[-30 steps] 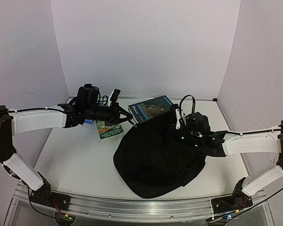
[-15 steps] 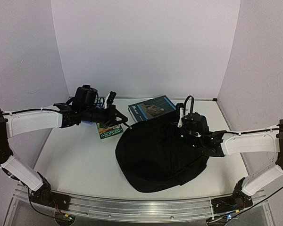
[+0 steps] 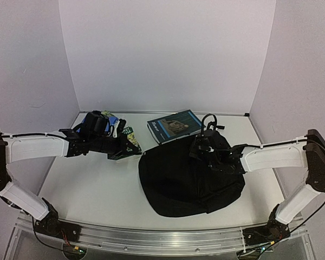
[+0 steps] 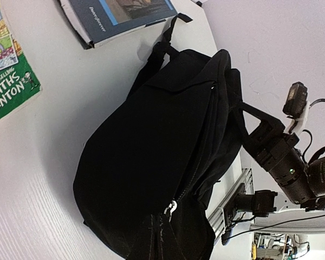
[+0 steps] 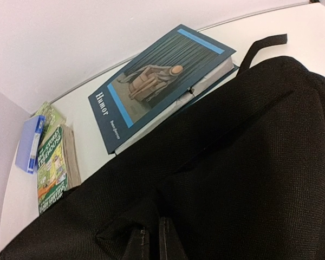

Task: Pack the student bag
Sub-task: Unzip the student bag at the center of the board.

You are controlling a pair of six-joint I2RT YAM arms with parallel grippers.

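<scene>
Both pairs are clenched: right fingers (image 5: pixel 134 245) pinch the student bag (image 3: pixel 187 181), left fingers (image 3: pixel 128 147) at its left edge.

The whole worktop (image 3: pixel 86 184) is seen from high up at its near edge, looking down. From the left wrist the student bag (image 4: pixel 151 162) is looked at at a slant from above. From the right wrist it is seen very close. The blue book (image 3: pixel 174 125) is caught in all three views
</scene>
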